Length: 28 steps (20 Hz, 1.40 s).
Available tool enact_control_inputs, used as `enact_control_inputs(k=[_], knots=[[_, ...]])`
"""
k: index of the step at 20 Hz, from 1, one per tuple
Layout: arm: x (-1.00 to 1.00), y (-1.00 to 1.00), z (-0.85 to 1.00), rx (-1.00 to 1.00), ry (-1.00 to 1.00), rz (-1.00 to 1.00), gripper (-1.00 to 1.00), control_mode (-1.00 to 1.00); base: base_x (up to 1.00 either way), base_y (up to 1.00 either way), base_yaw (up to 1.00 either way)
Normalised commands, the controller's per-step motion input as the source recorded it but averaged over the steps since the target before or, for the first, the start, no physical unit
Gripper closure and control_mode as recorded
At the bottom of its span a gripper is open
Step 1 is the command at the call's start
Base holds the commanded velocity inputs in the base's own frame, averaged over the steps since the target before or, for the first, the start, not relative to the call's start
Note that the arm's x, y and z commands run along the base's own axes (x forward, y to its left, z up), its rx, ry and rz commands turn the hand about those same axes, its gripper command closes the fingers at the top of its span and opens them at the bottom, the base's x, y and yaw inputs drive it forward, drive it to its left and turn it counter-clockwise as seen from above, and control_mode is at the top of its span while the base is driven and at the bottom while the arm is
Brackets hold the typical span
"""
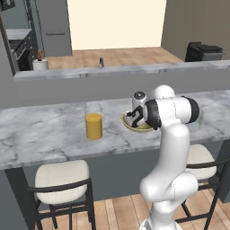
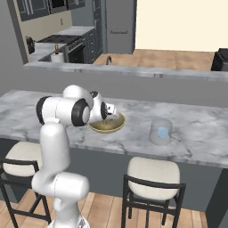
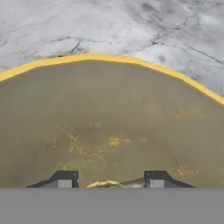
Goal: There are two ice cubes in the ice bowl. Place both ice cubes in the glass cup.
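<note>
Gripper (image 3: 108,178) low inside the shallow olive-gold ice bowl (image 3: 109,113) near the marble counter's (image 1: 45,130) front edge; its grip cannot be told.

Two glasses (image 1: 94,117) (image 2: 160,130) (one clear), one bowl (image 2: 111,128)

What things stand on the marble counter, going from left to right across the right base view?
Bowl → glass cup, which has an ice cube inside it.
</note>
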Motion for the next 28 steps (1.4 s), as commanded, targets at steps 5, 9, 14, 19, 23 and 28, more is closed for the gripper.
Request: enact_control_inputs(k=[5,9,14,19,23,28], knots=[[-0.39,0.0,0.96,0.0,-0.3,-0.02,1.0,-1.0,0.0,0.0,0.0],[-0.52,0.0,0.99,0.03,-0.27,-0.02,1.0,-1.0,0.0,0.0,0.0],[-0.88,0.0,0.81,0.12,-0.09,-0.02,1.0,-1.0,0.0,0.0,0.0],[-0.85,-0.08,0.84,0.15,0.01,-0.09,1.0,-1.0,0.0,0.0,0.0],[-0.38,-0.25,1.0,0.15,0.12,-0.14,1.0,-1.0,0.0,0.0,0.0],[-0.08,-0.22,0.95,0.1,0.23,-0.15,1.0,-1.0,0.0,0.0,0.0]])
